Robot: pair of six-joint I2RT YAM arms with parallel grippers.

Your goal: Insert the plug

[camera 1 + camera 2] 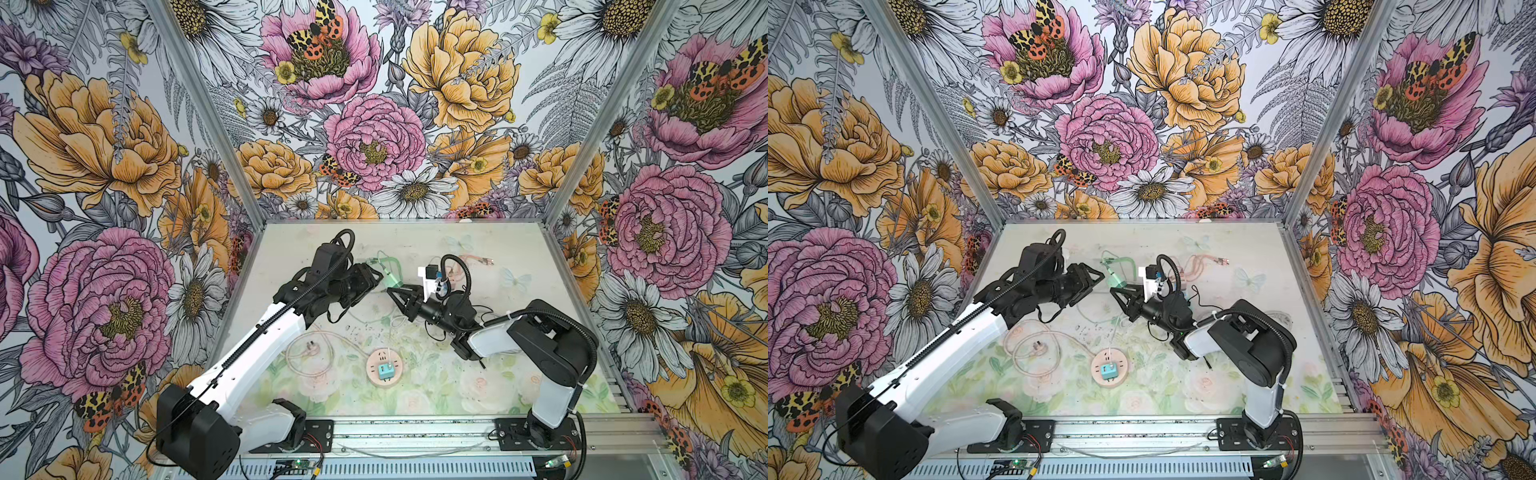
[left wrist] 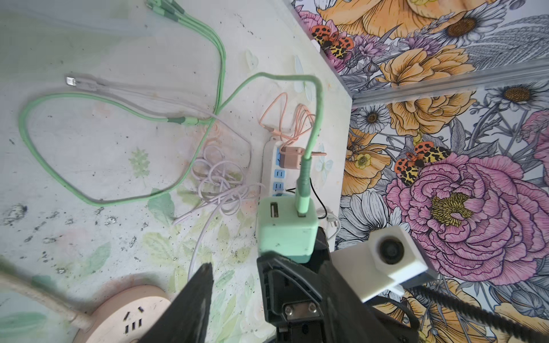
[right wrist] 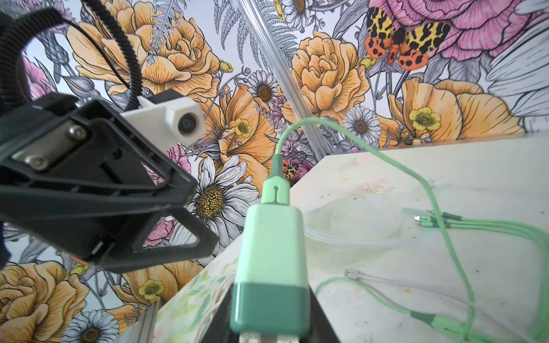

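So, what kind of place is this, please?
Probably a robot test cell: two arms bolted to an aluminium rail, floral panels walling a small table, the right gripper holding a green charger over loose cables.

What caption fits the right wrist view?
Right gripper holds green charger, cable plugged in; open left gripper alongside.

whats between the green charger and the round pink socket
A thin white cable running from the blue adapter on the round socket toward the green charger; otherwise bare mat, as both top views show.
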